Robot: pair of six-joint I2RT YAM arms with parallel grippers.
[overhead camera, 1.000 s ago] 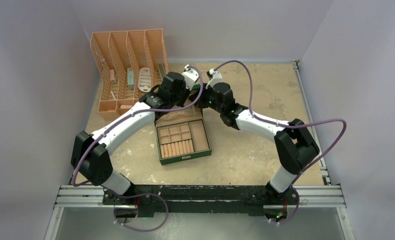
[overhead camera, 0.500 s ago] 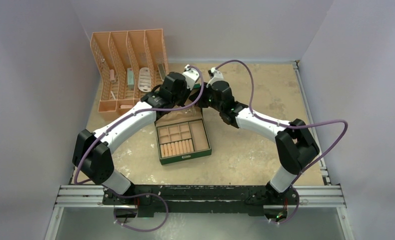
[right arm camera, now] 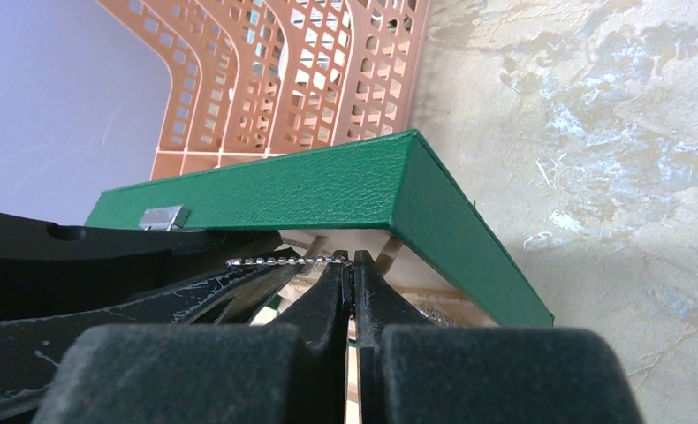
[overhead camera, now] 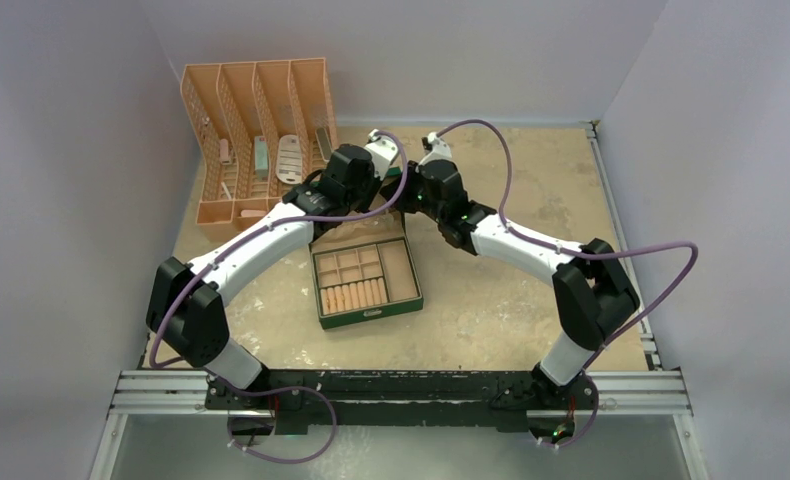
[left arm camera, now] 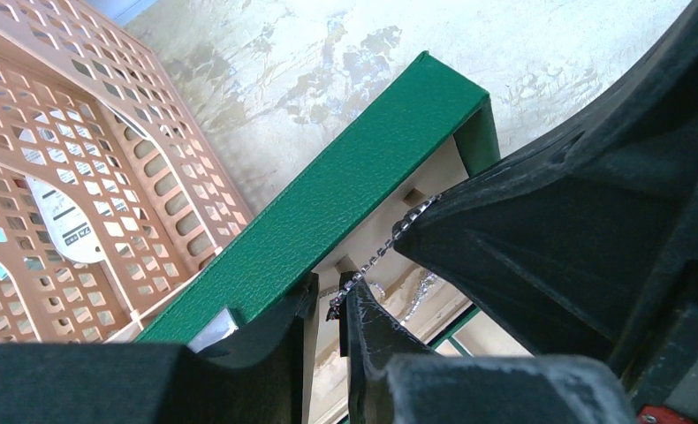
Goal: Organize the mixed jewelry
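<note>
The green box lies open in the middle of the table, its lid raised at the back. Both grippers meet high in front of that lid. My right gripper is shut on one end of a thin silvery chain. The chain runs taut to my left gripper, lies over one fingertip, and its end hangs in the narrow gap between the fingers, which stand slightly apart. More glittering chain hangs against the inside of the lid. In the top view the arms hide the chain.
A peach slotted organiser stands at the back left, close to the left wrist, holding a small pink-capped bottle and other items. The box's front row holds tan ring rolls. Bare mottled table lies to the right.
Both wrists have shifted only slightly at the box lid; the right arm's cable has swung a little. The box has not moved.
</note>
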